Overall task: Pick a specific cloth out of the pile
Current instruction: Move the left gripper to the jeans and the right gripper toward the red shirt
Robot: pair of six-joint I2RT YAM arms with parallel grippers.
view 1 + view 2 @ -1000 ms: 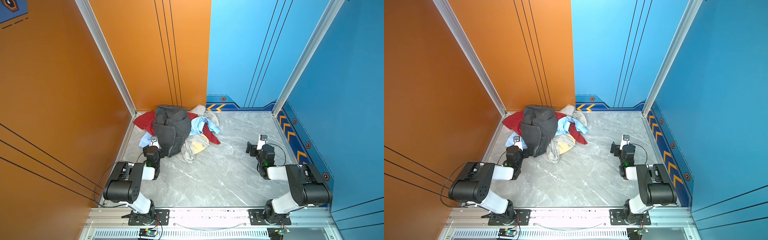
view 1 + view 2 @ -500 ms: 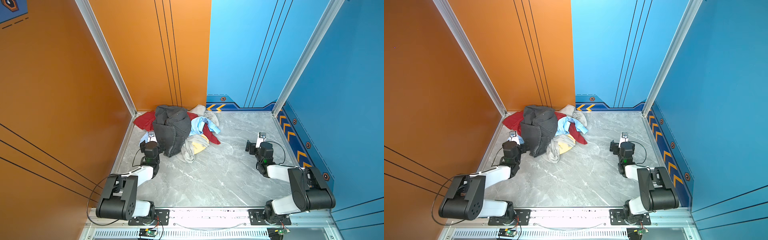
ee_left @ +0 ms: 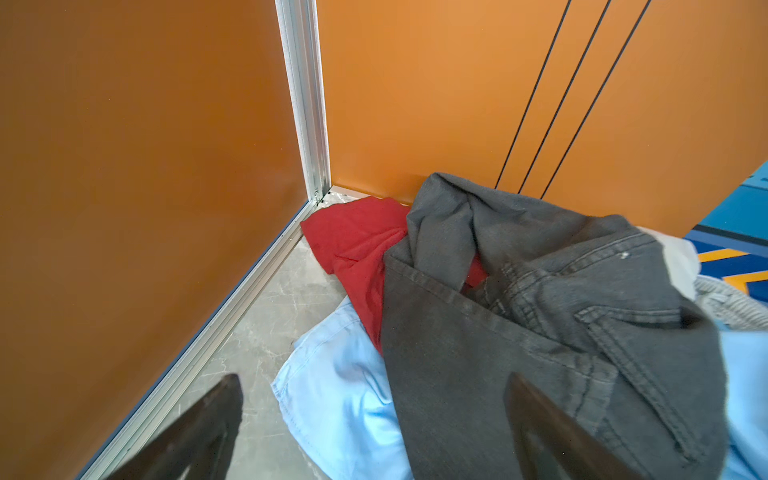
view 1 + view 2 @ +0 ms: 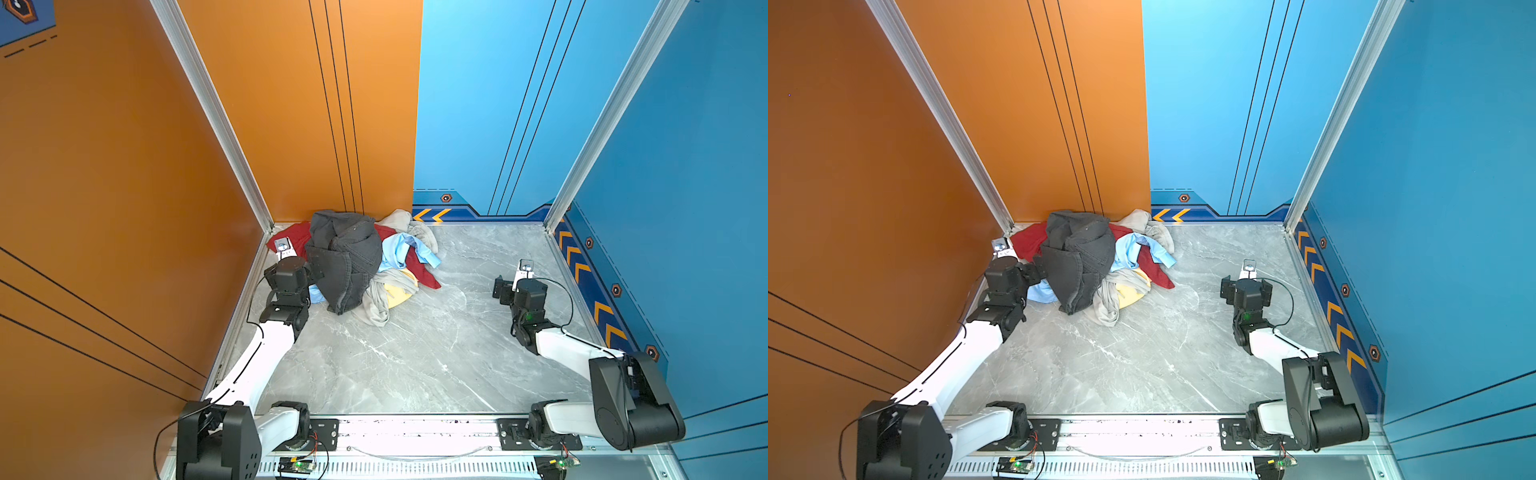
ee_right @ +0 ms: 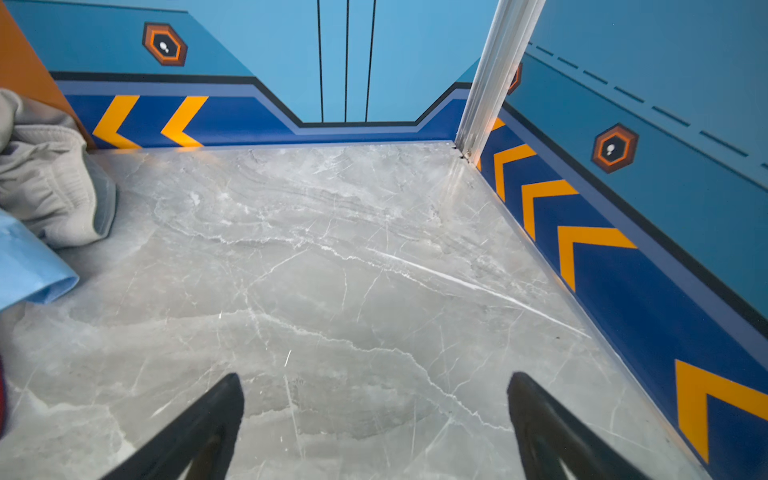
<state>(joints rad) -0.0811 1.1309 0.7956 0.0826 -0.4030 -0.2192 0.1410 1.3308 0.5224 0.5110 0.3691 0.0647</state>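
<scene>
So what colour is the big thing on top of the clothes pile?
Dark grey, clearest in the left wrist view.

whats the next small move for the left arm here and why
Probably ease the open left gripper down and to the right to the dark grey denim garment: it lies on top of the pile, and nothing is held.

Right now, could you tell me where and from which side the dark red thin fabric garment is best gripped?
Probably the bare flap of the dark red thin fabric garment in the corner by the orange wall, coming in from the left side. There it lies uncovered on the marble floor, while the dark grey jeans-like garment covers its middle. The open left gripper is already nearby.
</scene>
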